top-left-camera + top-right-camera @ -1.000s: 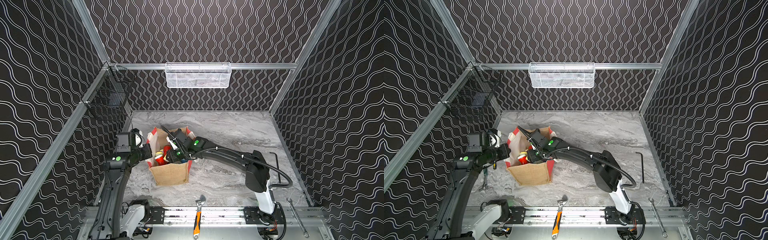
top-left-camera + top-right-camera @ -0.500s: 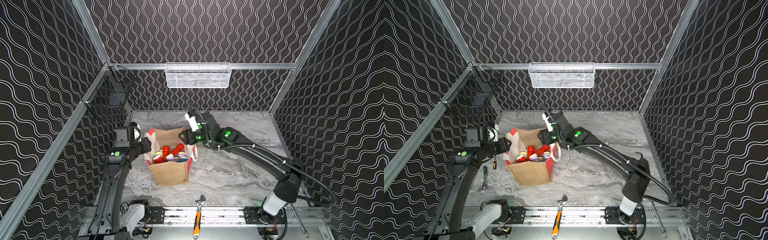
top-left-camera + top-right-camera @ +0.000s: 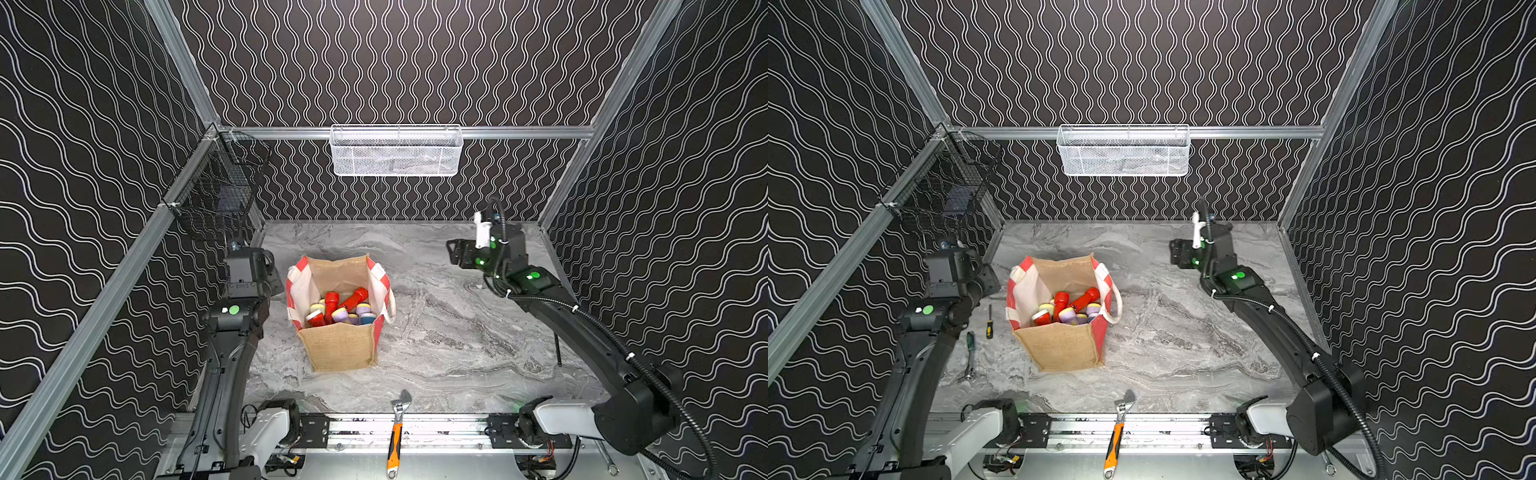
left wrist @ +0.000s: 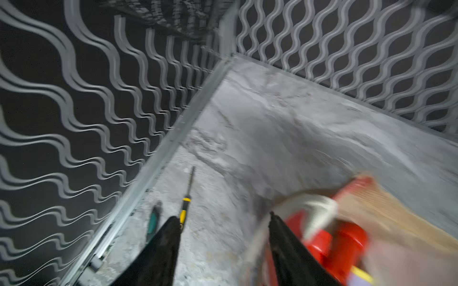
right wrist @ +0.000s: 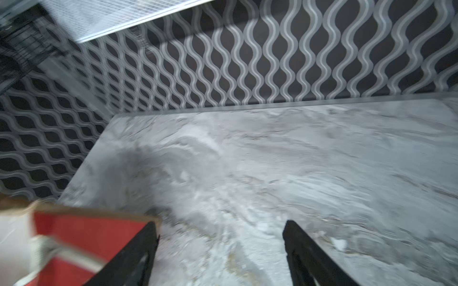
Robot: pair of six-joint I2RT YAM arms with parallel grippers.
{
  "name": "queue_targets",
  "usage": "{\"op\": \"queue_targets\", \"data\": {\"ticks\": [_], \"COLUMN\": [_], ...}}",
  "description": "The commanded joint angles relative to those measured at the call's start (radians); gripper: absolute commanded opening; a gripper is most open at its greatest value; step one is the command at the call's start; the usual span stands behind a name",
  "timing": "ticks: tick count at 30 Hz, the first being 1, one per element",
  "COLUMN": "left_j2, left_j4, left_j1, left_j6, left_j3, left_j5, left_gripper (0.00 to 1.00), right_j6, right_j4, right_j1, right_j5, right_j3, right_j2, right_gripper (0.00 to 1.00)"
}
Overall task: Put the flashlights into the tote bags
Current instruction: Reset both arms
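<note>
Plainly, tote bag (image 3: 338, 347) clears both walls (image 3: 83, 174).

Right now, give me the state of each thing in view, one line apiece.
tote bag: upright on the table, mouth open.
flashlights: piled inside the tote bag.
left gripper: open, empty, beside the tote bag.
right gripper: open, empty, above the table.
adjustable wrench: lying flat, head on the table.
screwdriver: lying flat on the table.
white mesh basket: hung up, contents unclear.
</note>
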Motion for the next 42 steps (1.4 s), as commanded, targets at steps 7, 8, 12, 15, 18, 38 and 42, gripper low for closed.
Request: {"op": "queue_targets", "data": {"ticks": [7, 8, 12, 15, 18, 38, 42], "left_j2": [0.071, 0.103, 0.238, 0.290, 0.321, 0.528, 0.544], "left_j4": [0.478, 0.511, 0.673, 0.883, 1.105, 1.776, 1.673], "left_j1": [0.001, 0.001, -0.005, -0.006, -0.013, -0.110, -0.115], "left_j6": [0.004, -0.005, 0.071, 0.181, 0.265, 0.392, 0.393], "left_j3": [-0.314, -0.340, -0.411, -0.482, -0.568, -0.742, -0.676], "left_j5": [-0.241, -0.247, -0.285, -0.239, -0.160, 0.298, 0.283], "left_gripper": [0.68, 0.68, 0.69, 0.69, 0.69, 0.77, 0.99], "right_j6": [-0.046, -0.053, -0.095, -0.131, -0.161, -0.266, -0.268], "right_j4": [0.283, 0.313, 0.444, 0.546, 0.605, 1.409, 1.344], "right_j1": [-0.282, -0.300, -0.344, -0.356, -0.363, -0.364, -0.366], "right_j5": [0.059, 0.084, 0.140, 0.194, 0.212, 0.074, 0.066], "right_j3": [-0.230, -0.259, -0.374, -0.447, -0.500, -0.900, -0.868], "right_j2": [0.001, 0.004, 0.025, 0.051, 0.072, 0.202, 0.207], "right_gripper": [0.85, 0.86, 0.86, 0.87, 0.87, 1.00, 1.00]}}
